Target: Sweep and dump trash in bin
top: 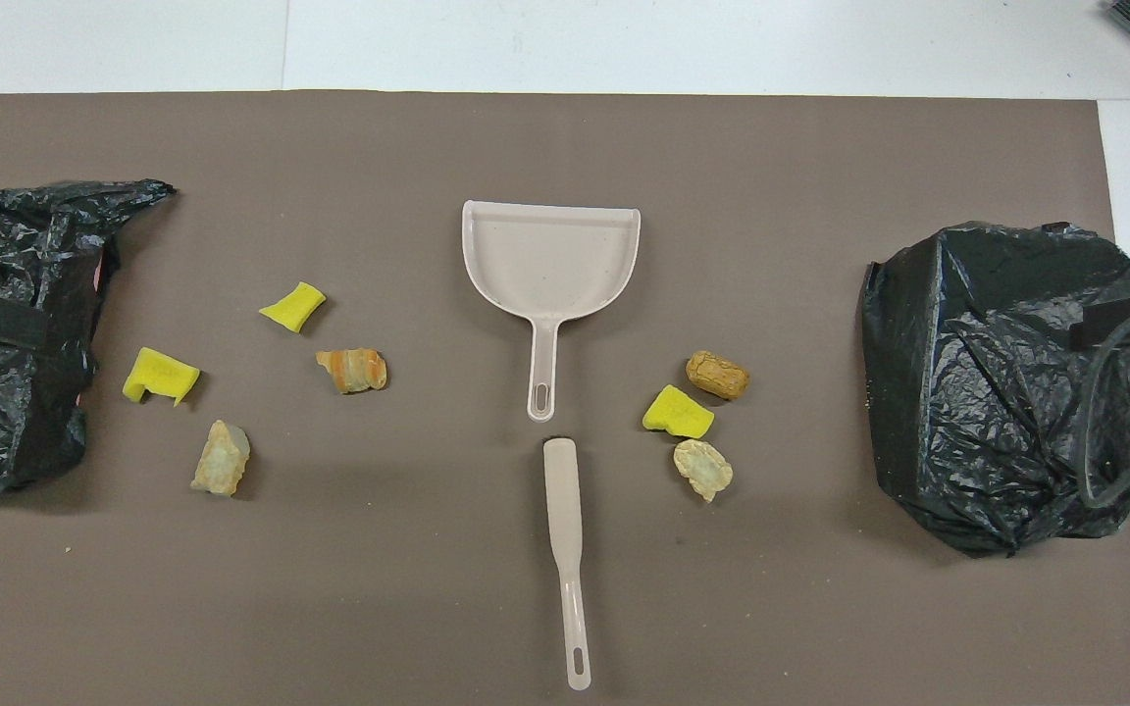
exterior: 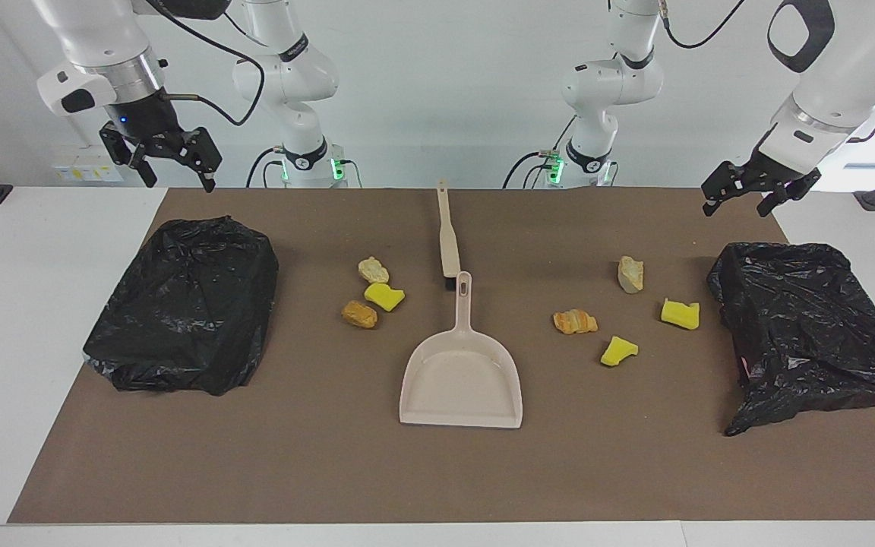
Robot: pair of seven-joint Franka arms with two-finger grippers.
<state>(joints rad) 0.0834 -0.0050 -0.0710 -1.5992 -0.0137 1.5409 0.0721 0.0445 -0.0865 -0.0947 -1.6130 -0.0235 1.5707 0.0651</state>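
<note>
Over one black bag (exterior: 183,304) hangs the right gripper (exterior: 172,161), wide and empty. Trash (exterior: 374,292) lies on the surface beside the dustpan (exterior: 462,380). Left gripper (exterior: 750,191) is wide too. Sweeping hasn't begun; next, grab the brush (exterior: 446,232).

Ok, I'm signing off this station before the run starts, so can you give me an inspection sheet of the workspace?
Surface: brown mat on a white table.
Job's things: seven trash lumps, three toward the right arm's end, four toward the left arm's; dustpan and brush mid-mat; black-bagged bins at each end.
Clutter: small crumbs on the mat.
Grippers: left gripper and right gripper raised, jaws open, empty.
Cables: black cable over the bin at the right arm's end.
Surroundings: white wall, arm bases.
</note>
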